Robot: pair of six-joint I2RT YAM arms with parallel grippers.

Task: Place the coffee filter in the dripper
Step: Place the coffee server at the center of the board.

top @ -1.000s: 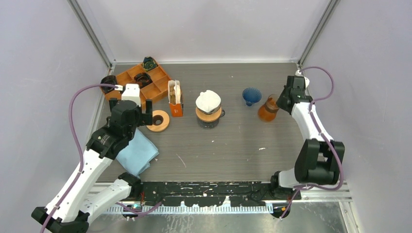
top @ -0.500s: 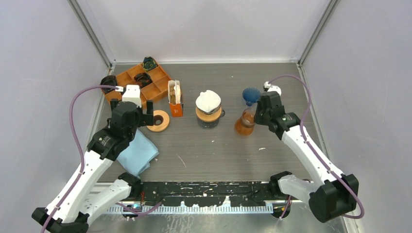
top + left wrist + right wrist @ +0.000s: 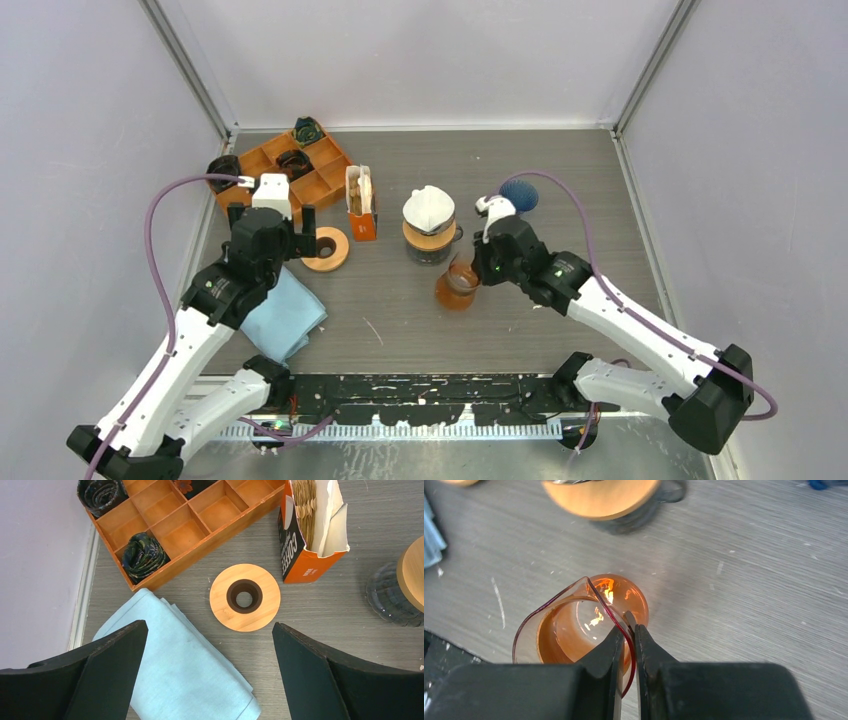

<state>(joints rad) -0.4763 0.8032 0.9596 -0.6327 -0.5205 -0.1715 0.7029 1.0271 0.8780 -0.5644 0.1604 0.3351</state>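
Pinching the amber glass carafe (image 3: 569, 630) by its rim mid-frame, right gripper (image 3: 628, 623) likely needs a level set-down next; left gripper (image 3: 208, 626) gapes

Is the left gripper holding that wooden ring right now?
No, the left gripper is wide open and the wooden ring lies flat below it, untouched.

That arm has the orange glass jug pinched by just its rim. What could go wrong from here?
1. The right end effector grips the jug only by a thin pinch on its rim, so the smooth glass might slip, tilt or drop.
2. The jug sits close to the pot carrying the white filter; a bump there could knock the filter off.
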